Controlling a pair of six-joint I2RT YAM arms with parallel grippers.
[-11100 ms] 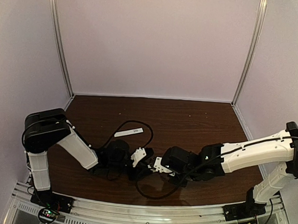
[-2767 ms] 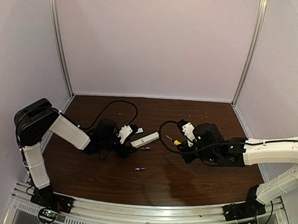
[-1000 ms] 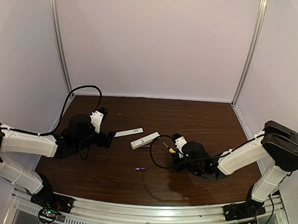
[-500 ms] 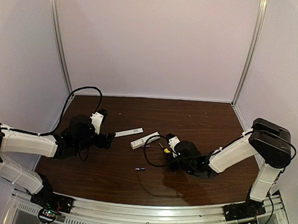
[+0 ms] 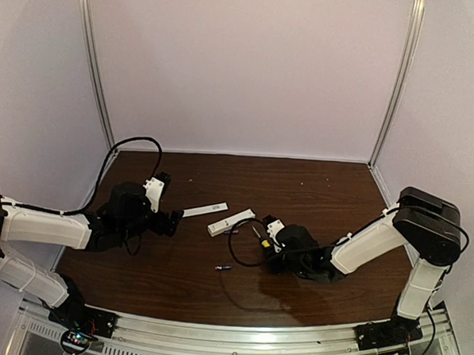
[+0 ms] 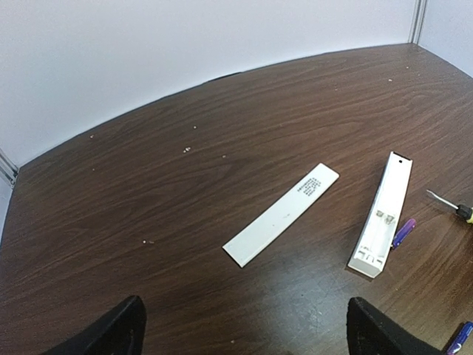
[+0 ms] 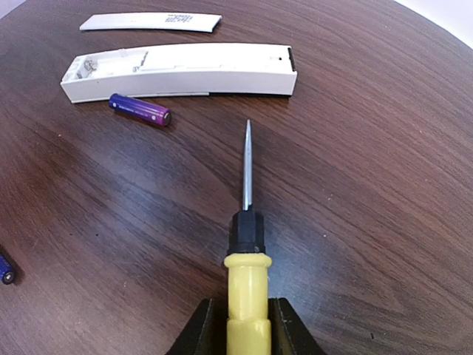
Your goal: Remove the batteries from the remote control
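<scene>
Starting on the left, the left tool (image 6: 244, 314) hangs low over the brown surface (image 6: 148, 170), fingers spread wide and nothing between them. It sits well back from the action.

Moving right, we pass the flat white cover strip (image 6: 282, 214), lying on its own. Next is the remote control (image 7: 181, 70), its open bay facing up and looking empty from here. One of the batteries (image 7: 140, 109) lies just beside the remote's long edge, and the second battery (image 5: 223, 267) lies apart, nearer the arms. By our reckoning the unloading itself is done.

Further right is the yellow-handled screwdriver (image 7: 246, 244). The right tool (image 7: 247, 333) is closed snugly on its handle, with the blade pointing at the remote. We cannot tell whether the tip touches the wood.

The step in hand looks like parking the screwdriver. We want it laid flat first, short of the nearby battery. The fingers should part only once it rests, and the tool should draw straight back so nothing gets nudged or set rolling.
</scene>
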